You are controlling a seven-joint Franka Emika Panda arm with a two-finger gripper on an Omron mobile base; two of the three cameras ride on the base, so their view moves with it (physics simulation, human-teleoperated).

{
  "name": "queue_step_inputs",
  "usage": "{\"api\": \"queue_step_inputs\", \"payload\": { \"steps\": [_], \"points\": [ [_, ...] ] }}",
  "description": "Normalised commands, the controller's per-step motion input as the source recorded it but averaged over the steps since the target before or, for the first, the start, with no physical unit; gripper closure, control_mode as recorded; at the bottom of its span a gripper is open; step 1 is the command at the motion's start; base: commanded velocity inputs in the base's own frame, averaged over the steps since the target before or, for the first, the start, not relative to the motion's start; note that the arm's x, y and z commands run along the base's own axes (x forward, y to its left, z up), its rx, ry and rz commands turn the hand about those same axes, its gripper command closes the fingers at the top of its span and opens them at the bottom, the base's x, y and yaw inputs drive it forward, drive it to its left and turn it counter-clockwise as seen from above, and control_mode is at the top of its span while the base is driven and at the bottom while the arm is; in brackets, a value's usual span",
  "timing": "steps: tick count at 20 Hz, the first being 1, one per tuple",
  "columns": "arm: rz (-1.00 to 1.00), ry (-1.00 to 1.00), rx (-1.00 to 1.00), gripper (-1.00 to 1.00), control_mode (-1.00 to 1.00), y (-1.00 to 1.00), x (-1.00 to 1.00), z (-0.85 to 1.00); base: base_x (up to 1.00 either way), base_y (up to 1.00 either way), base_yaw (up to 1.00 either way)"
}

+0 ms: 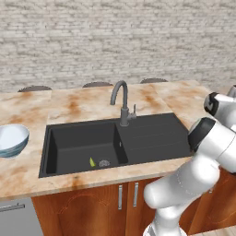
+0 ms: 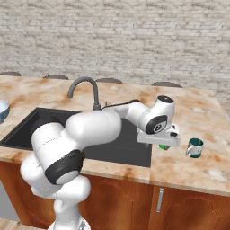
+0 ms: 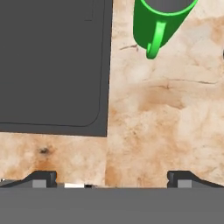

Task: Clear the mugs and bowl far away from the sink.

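The bright green mug (image 3: 159, 19) stands upright on the marble counter just right of the sink's edge, its handle toward my fingertips. My gripper (image 3: 111, 179) hovers over the counter short of it, open and empty. From the right base view the gripper (image 2: 161, 142) points down over the green mug (image 2: 164, 147), which peeks out beneath the hand. The grey mug (image 2: 195, 147) with its teal inside sits a little further right. The pale blue bowl (image 1: 11, 139) rests on the counter left of the black sink (image 1: 152, 138).
The gooseneck faucet (image 1: 122, 103) rises behind the sink's middle. A small yellow-green scrap (image 1: 92, 162) lies by the drain in the left basin. Chair backs (image 1: 97, 84) line the counter's far edge. The counter (image 2: 197, 112) with both mugs stretches right of the sink.
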Motion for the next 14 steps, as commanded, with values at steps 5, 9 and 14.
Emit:
{"api": "queue_step_inputs", "payload": {
  "steps": [5,9,14],
  "points": [
    [0.00,0.00,0.00,-1.00,-1.00,0.00,0.36,-0.06,0.00,0.00,0.00],
    [0.00,0.00,0.00,-1.00,-1.00,-0.04,0.26,-0.16,0.00,0.00,0.00],
    [0.00,0.00,0.00,-1.00,-1.00,-0.01,0.24,-0.22,0.00,0.00,0.00]
  ]
}}
